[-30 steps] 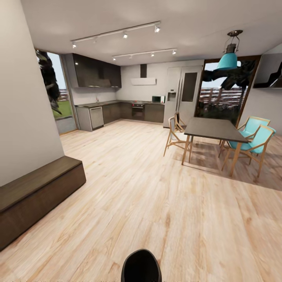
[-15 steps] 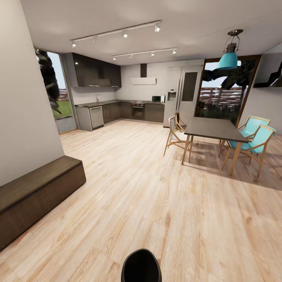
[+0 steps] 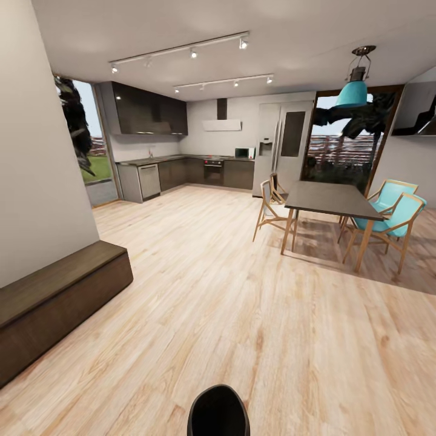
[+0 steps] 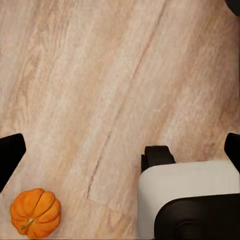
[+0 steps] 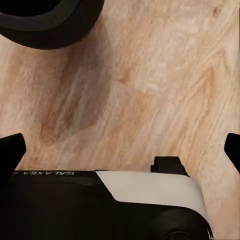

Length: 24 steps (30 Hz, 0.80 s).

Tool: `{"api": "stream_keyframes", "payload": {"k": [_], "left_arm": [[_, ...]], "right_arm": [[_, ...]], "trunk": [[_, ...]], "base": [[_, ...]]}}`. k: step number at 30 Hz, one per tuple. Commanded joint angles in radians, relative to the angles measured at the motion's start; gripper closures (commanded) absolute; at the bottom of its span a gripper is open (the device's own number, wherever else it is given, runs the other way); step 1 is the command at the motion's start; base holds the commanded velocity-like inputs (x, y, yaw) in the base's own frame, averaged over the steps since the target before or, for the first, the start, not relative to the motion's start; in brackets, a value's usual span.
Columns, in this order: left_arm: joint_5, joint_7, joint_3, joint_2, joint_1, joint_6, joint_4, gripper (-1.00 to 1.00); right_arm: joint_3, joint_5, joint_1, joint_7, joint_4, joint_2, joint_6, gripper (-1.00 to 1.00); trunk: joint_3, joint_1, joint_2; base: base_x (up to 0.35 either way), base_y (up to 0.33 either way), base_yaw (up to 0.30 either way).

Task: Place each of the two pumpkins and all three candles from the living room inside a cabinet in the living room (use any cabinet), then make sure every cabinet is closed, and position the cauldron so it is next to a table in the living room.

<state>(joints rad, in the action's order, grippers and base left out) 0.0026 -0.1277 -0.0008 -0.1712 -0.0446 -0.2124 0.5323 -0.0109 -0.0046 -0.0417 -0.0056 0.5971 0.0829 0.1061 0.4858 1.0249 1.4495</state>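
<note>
— Any writing we can read?

— In the right wrist view, pale letters run along the dark edge of the robot's base (image 5: 100, 200). They look mirrored, and we make out something like "GALAXEA", though not with certainty. Beyond that we find no labels.

— Where is the task's thing relative to our hands?

— One pumpkin (image 4: 35, 212) lies on the wooden floor (image 4: 115, 85) in the left wrist view, orange and ribbed, with its stem pointing toward the picture's corner. It sits just beside one dark fingertip (image 4: 10, 155) of the left gripper (image 4: 120, 150), not between the fingers and not touching them that we can see. The left gripper's fingertips stand far apart at opposite edges of the picture, with bare floor between them, holding nothing.

— And the right?

— The right gripper (image 5: 120, 145) is likewise spread wide, its tips at the picture's two edges, nothing in its grasp. A round black part of the robot itself shows above the floor beyond it.

— The cabinet?

— From the head view, the long low dark brown cabinet (image 3: 57, 300) stands against the wall at our left, its front closed. A dining table (image 3: 330, 200) with teal chairs (image 3: 393, 212) stands well apart at the right, the kitchen beyond.
</note>
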Motion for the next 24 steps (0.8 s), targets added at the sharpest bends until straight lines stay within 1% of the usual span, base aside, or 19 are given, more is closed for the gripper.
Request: {"api": "stream_keyframes", "payload": {"k": [1, 2, 3, 5, 6, 7, 10, 11, 14, 16, 17, 21, 24], "left_arm": [[0.000, -0.013, 0.000, -0.009, 0.000, -0.041, 0.047, -1.00], [0.000, -0.020, 0.001, -0.018, -0.002, -0.075, 0.089, -1.00], [-0.001, -0.029, 0.001, -0.030, -0.013, -0.135, 0.159, -1.00], [-0.002, -0.035, 0.002, -0.037, -0.036, -0.181, 0.205, -1.00], [-0.002, -0.035, 0.002, -0.037, -0.036, -0.181, 0.205, -1.00], [-0.004, -0.038, 0.002, -0.039, -0.067, -0.215, 0.233, -1.00], [-0.007, -0.041, 0.003, -0.040, -0.120, -0.253, 0.246, -1.00], [-0.009, -0.041, 0.001, -0.038, -0.151, -0.271, 0.240, -1.00], [-0.012, -0.034, -0.002, -0.022, -0.188, -0.286, 0.225, -1.00], [-0.016, -0.015, -0.006, 0.019, -0.213, -0.293, 0.204, -1.00], [-0.017, -0.011, -0.007, 0.027, -0.216, -0.293, 0.199, -1.00], [-0.017, 0.000, -0.012, 0.049, -0.225, -0.293, 0.185, -1.00], [-0.016, 0.006, -0.015, 0.063, -0.229, -0.294, 0.180, -1.00]], "right_arm": [[-0.001, 0.000, -0.004, -0.001, 0.054, 0.003, 0.046, -1.00], [-0.001, -0.001, -0.007, 0.000, 0.106, 0.005, 0.087, -1.00], [0.000, 0.000, -0.010, 0.000, 0.199, 0.007, 0.161, -1.00], [0.001, -0.001, -0.012, 0.000, 0.272, 0.010, 0.223, -1.00], [0.001, -0.001, -0.012, 0.000, 0.272, 0.010, 0.223, -1.00], [0.002, -0.003, -0.011, 0.001, 0.323, 0.011, 0.278, -1.00], [0.004, -0.014, -0.003, 0.001, 0.367, 0.016, 0.345, -1.00], [0.005, -0.026, 0.007, 0.001, 0.384, 0.018, 0.373, -1.00], [0.007, -0.037, 0.024, 0.000, 0.398, 0.021, 0.396, -1.00], [0.011, -0.045, 0.038, -0.001, 0.403, 0.023, 0.407, -1.00], [0.012, -0.046, 0.040, -0.001, 0.402, 0.023, 0.408, -1.00], [0.013, -0.048, 0.045, -0.001, 0.394, 0.023, 0.407, -1.00], [0.015, -0.049, 0.047, -0.001, 0.385, 0.023, 0.388, -1.00]], "trunk": [[0.001, 0.000, 0.001], [0.001, 0.000, 0.001], [0.001, 0.000, 0.001], [0.001, 0.000, 0.001], [0.001, 0.000, 0.001], [0.001, 0.000, 0.001], [0.001, 0.000, 0.001], [0.001, 0.000, 0.001], [0.001, 0.000, 0.001], [0.001, 0.000, 0.001], [0.001, 0.000, 0.001], [0.001, 0.000, 0.001], [0.001, 0.000, 0.001]], "base": [[0.000, 0.000, 0.000], [0.000, 0.000, 0.000], [0.000, 0.000, 0.000], [0.000, 0.000, 0.000], [0.000, 0.000, 0.000], [0.000, 0.000, 0.000], [0.000, 0.000, 0.000], [0.000, 0.000, 0.000], [0.000, 0.000, 0.000], [0.000, 0.000, 0.000], [0.000, 0.000, 0.000], [0.000, 0.000, 0.000], [0.000, 0.000, 0.000]]}}
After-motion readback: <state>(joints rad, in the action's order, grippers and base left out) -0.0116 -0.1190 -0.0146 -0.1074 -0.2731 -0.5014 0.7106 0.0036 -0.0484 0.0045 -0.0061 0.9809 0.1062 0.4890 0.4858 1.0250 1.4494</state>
